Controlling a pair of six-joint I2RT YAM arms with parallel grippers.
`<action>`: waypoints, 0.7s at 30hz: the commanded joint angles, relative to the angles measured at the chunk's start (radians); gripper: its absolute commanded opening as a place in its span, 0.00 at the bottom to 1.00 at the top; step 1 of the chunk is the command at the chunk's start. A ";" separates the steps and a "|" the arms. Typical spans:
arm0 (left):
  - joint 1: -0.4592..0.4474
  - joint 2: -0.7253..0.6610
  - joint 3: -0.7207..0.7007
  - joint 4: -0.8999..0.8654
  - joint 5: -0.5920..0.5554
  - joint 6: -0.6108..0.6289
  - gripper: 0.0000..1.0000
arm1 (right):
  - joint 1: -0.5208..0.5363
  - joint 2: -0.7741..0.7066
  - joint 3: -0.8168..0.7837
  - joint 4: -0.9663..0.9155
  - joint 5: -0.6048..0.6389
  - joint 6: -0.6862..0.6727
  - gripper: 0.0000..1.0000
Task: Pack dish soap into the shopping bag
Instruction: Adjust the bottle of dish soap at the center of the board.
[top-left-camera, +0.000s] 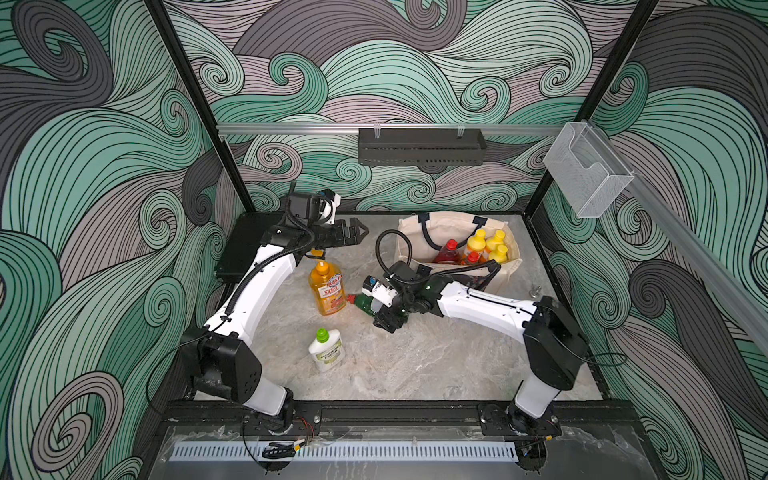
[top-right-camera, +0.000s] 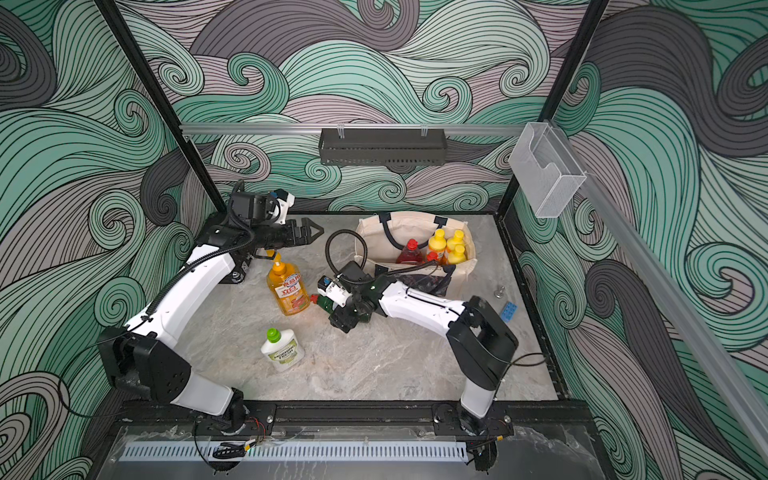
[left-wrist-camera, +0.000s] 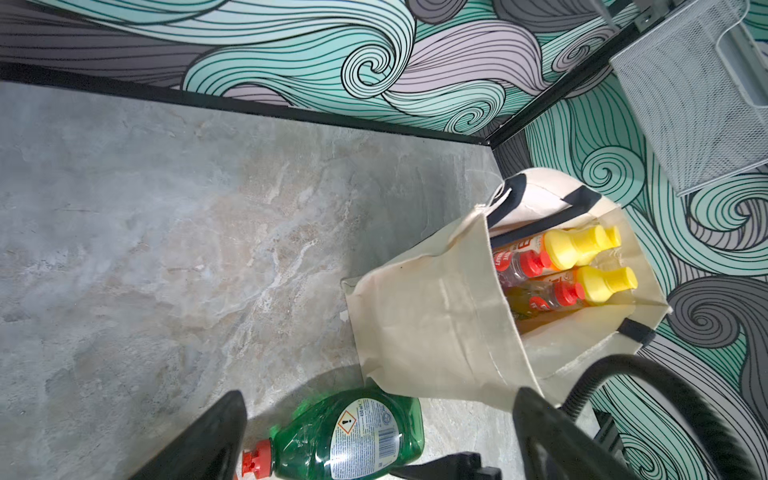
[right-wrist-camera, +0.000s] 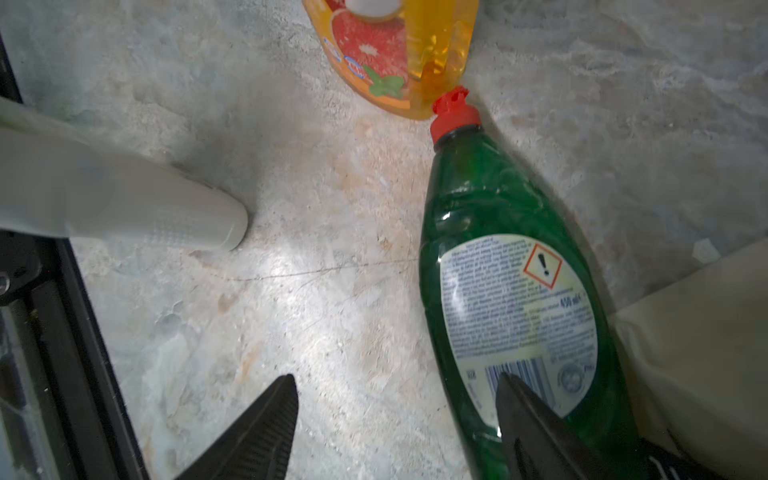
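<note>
The shopping bag (top-left-camera: 446, 222) stands open at the back right and holds a red bottle (top-left-camera: 449, 251) and three yellow-capped orange bottles (top-left-camera: 478, 241). A dark green bottle (right-wrist-camera: 498, 216) lies on the table with its red cap against the base of the upright orange pump bottle (top-left-camera: 327, 289). The white green-capped bottle (top-left-camera: 326, 349) stands nearer the front. My right gripper (right-wrist-camera: 395, 415) is open low over the green bottle's bottom end, with one finger above its label and the other above bare table. My left gripper (top-left-camera: 353, 232) hangs open and empty, high at the back left.
A black hard case (top-left-camera: 245, 245) lies at the back left under the left arm. A small metal piece (top-left-camera: 536, 291) and a blue block (top-right-camera: 509, 311) sit by the right edge. A black shelf (top-left-camera: 419, 147) and a mesh holder (top-left-camera: 586, 174) hang on the walls.
</note>
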 joint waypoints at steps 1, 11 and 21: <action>0.011 -0.022 0.008 -0.003 0.017 -0.003 0.99 | -0.014 0.069 0.078 -0.001 0.014 -0.049 0.82; 0.057 -0.041 -0.001 0.008 0.040 -0.005 0.99 | -0.072 0.302 0.293 -0.054 -0.067 -0.088 0.90; 0.075 -0.043 -0.002 0.012 0.055 -0.008 0.99 | -0.103 0.312 0.268 -0.099 -0.099 -0.107 0.85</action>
